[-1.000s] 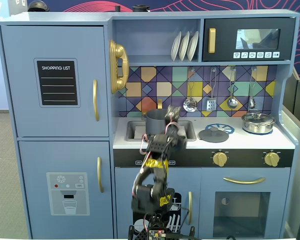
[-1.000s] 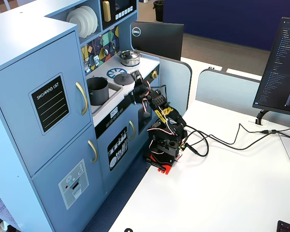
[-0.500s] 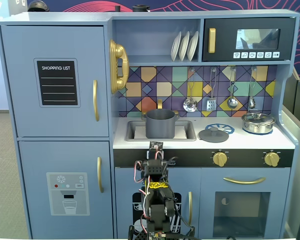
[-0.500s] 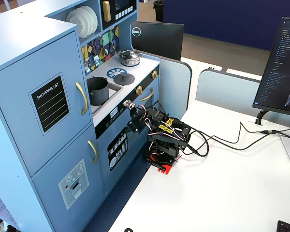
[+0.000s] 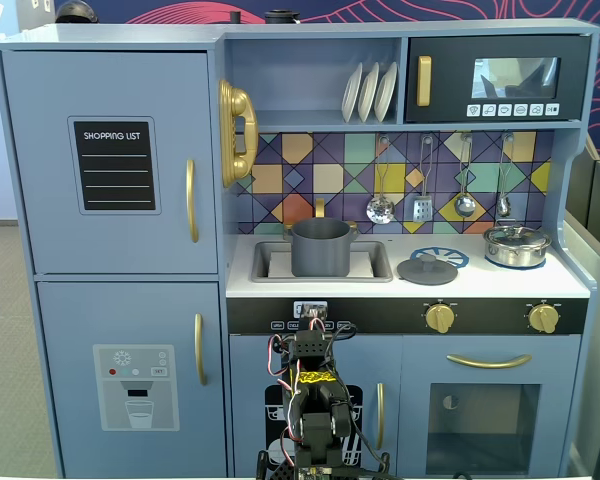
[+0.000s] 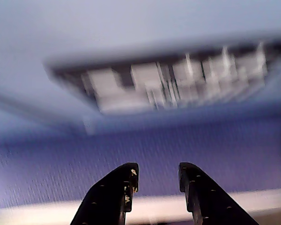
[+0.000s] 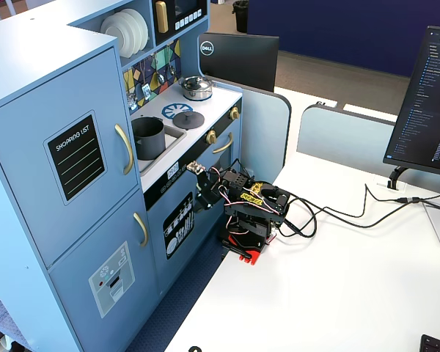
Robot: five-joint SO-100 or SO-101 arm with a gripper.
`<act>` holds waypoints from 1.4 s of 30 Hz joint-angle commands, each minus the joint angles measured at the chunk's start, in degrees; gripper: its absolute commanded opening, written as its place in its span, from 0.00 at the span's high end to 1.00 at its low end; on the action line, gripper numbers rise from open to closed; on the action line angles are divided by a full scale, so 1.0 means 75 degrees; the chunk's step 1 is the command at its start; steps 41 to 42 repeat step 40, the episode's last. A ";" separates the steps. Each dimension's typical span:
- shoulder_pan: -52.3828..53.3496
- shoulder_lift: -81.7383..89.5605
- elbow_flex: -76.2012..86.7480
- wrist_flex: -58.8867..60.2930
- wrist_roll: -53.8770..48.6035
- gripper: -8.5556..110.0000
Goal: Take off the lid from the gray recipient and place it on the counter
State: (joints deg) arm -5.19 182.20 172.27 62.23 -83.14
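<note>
Now lid (image 5: 427, 269) flat on counter (image 5: 480, 285), knob seemingly upward.

Silver pot (image 5: 516, 245), plates (image 5: 369, 92), perhaps utensils (image 5: 442, 180)

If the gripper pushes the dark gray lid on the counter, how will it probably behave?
The lid lies flat on the counter, so it would probably slide rather than roll or tip. It looks thin and rigid, likely light. Its small central knob seems the easiest place to grasp; the flat edge offers little.
</note>
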 commanded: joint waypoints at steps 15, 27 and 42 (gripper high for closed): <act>0.0668 -0.0012 -0.0035 0.3305 -0.1184 0.93; 0.0902 -0.0012 -0.0035 0.3387 -0.0469 0.91; 0.0902 -0.0012 -0.0035 0.3387 -0.0469 0.90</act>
